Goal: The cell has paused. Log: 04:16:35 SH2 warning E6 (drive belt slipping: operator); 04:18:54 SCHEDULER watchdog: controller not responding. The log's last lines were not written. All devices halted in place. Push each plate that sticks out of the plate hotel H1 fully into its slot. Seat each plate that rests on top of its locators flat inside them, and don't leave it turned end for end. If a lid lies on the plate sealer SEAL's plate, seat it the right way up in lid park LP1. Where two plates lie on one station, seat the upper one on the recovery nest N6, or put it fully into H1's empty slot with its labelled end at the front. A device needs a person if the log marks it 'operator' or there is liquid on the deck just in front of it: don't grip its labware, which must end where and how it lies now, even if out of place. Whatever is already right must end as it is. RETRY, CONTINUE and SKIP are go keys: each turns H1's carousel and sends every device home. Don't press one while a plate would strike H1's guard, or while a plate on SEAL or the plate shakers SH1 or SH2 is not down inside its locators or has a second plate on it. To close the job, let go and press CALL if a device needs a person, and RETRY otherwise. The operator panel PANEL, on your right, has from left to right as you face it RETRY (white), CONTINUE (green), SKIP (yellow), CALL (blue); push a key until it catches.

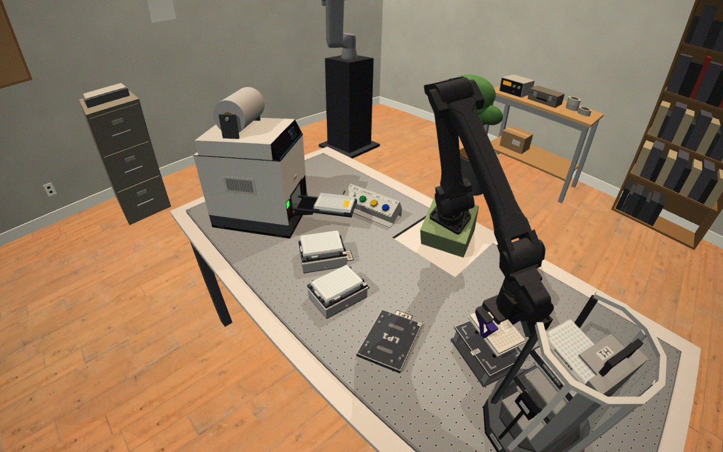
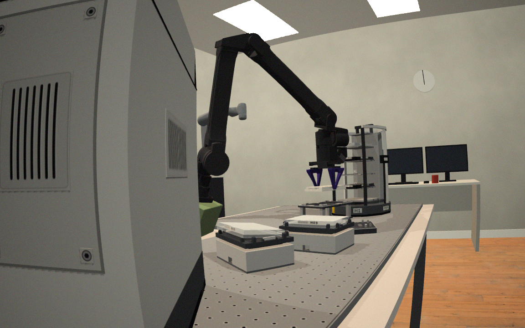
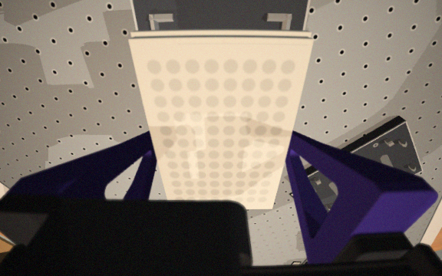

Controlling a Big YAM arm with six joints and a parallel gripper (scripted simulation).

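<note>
White well plate [image 3: 221, 115] gripped across its width between the purple fingers of the claw [image 2: 324, 178], held level in the air above the dark nest [image 1: 474, 351], just beside hotel H1 [image 2: 364, 130] on the tabletop [image 1: 274, 263]

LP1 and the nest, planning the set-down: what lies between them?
Only bare perforated deck between LP1 and the nest, as the top view shows; the tool holds its plate above the nest.
</note>
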